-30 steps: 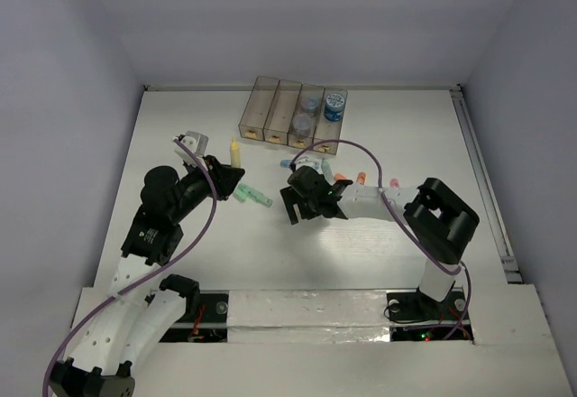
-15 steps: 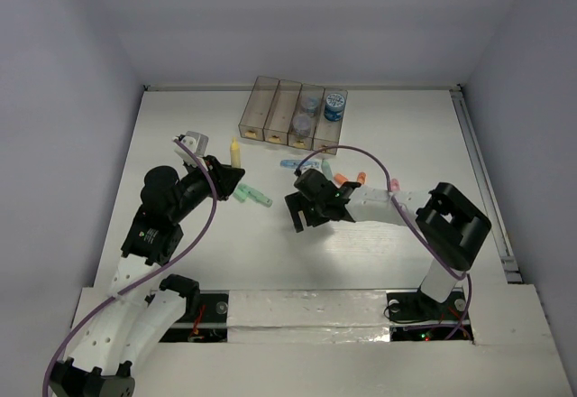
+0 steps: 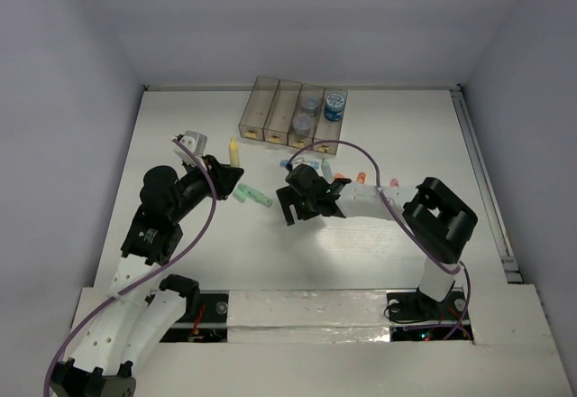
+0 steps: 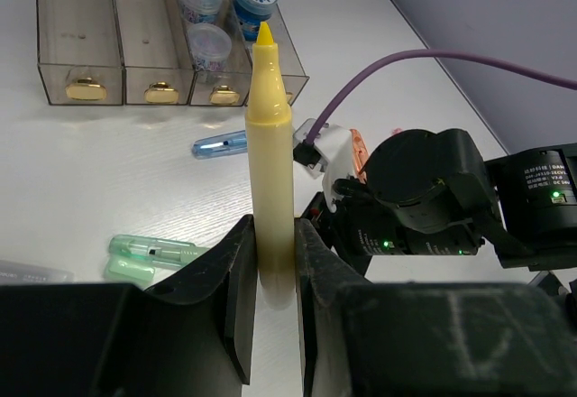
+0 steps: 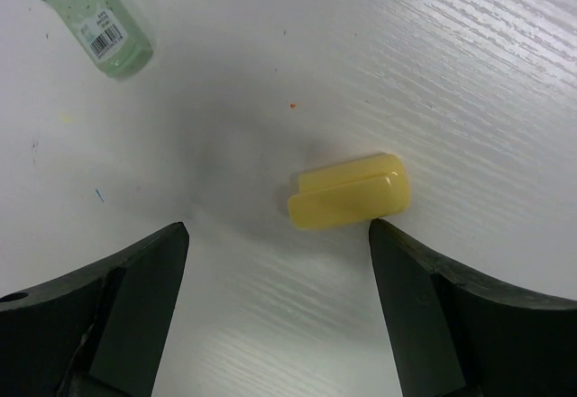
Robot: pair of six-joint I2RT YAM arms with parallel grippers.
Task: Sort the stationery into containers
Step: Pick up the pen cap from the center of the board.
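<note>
one yellow marker (image 4: 270, 144) in left gripper (image 4: 275, 239)

I note white shells and black joints on the left arm (image 3: 167, 203) and right arm (image 3: 370, 200), a purple cable (image 4: 433, 54) along each. Fingers (image 5: 126, 316) are matte black; the right wrist housing (image 4: 424, 180) carries green lights (image 4: 386, 244) at 6 o'clock.

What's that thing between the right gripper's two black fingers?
A small yellow cap lies between them, inside the open right gripper. The right wrist view shows it.
</note>
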